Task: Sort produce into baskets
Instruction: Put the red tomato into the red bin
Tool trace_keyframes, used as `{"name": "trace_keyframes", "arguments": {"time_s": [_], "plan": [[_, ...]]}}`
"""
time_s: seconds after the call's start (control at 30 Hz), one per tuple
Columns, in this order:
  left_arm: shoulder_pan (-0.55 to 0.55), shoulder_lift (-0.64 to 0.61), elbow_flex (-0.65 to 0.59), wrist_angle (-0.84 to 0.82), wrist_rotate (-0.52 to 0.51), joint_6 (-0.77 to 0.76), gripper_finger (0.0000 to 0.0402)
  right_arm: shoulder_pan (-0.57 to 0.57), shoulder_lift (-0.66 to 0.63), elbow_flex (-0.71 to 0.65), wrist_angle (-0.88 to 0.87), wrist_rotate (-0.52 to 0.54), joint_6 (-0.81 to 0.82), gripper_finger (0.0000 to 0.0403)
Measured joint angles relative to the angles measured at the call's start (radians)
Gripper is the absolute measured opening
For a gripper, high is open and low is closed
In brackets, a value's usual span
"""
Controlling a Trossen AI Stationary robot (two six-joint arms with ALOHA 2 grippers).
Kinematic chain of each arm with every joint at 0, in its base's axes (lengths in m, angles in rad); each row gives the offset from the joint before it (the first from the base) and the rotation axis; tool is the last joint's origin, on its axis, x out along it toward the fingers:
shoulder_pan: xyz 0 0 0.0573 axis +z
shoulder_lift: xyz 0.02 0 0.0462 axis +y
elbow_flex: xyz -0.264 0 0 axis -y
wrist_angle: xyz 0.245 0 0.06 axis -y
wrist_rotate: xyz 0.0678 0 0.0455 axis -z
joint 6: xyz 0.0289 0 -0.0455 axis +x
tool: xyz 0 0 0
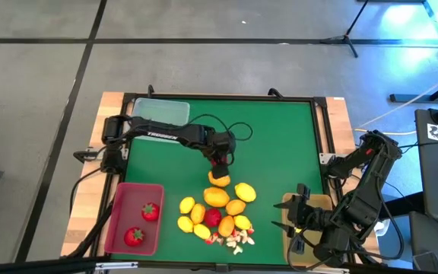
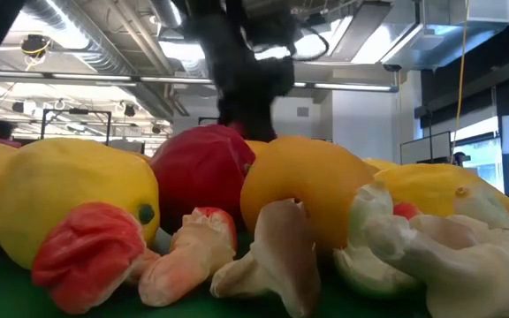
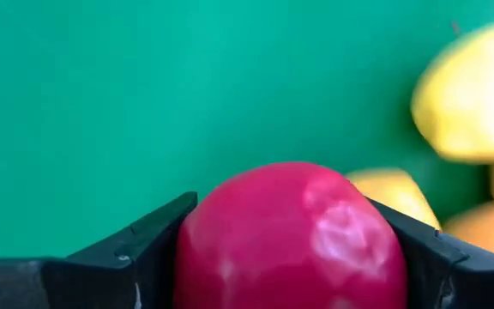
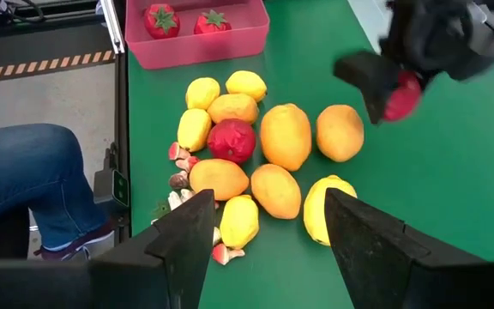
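My left gripper (image 1: 220, 161) hangs over the green mat just beyond the pile of produce, shut on a red strawberry (image 3: 290, 240). The pile holds several yellow and orange lemon-like fruits (image 1: 217, 197), a round dark red fruit (image 1: 213, 217) and small white-and-red bits (image 1: 236, 240) at its near edge. Two strawberries (image 1: 150, 211) lie in the pinkish-red basket (image 1: 120, 205) at the near left. The clear basket (image 1: 160, 112) stands at the far left. My right gripper (image 4: 268, 249) waits open above the tan basket (image 1: 319, 202) at the near right. My left gripper pinches the strawberry by its two opposite sides (image 3: 195, 249) between its two fingers (image 3: 144, 249). The fingers come from above, slanting down. In the right wrist view the strawberry (image 4: 404, 96) is lifted clear of the mat.
An orange fruit (image 1: 219, 180) lies right below the left gripper. Bare green mat (image 1: 280, 144) spreads over the far right half. Wooden table edges frame the mat. A person's knee in jeans (image 4: 33, 163) shows beside the table's near edge.
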Motion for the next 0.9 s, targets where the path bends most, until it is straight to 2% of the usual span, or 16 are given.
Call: {"name": "trace_keyframes", "arguments": {"time_s": [0.17,0.3,0.4,0.57,0.77,0.9], "plan": [[-0.091,-0.107,0.009,-0.228,0.000,-0.014,0.0287,0.000,0.000,0.000,-0.004,-0.001,0.000,0.0221],[-0.227,-0.220,0.009,-0.448,0.001,-0.121,0.0287,0.000,0.000,0.000,-0.002,-0.006,0.000,0.0221],[-0.355,-0.301,0.009,-0.532,-0.003,-0.283,0.0287,0.000,0.000,0.000,-0.003,-0.007,0.000,0.0221],[-0.604,-0.400,0.009,-0.577,-0.049,-0.625,0.0287,0.000,0.000,0.000,-0.003,-0.007,0.000,0.0221],[-0.857,-0.419,0.008,-0.713,-0.111,-1.022,0.0287,0.000,0.000,0.000,-0.005,-0.007,0.000,0.0221],[-0.966,-0.419,-0.007,-0.727,-0.115,-1.204,0.0287,0.000,0.000,0.000,-0.005,-0.007,-0.002,0.0221]]}}
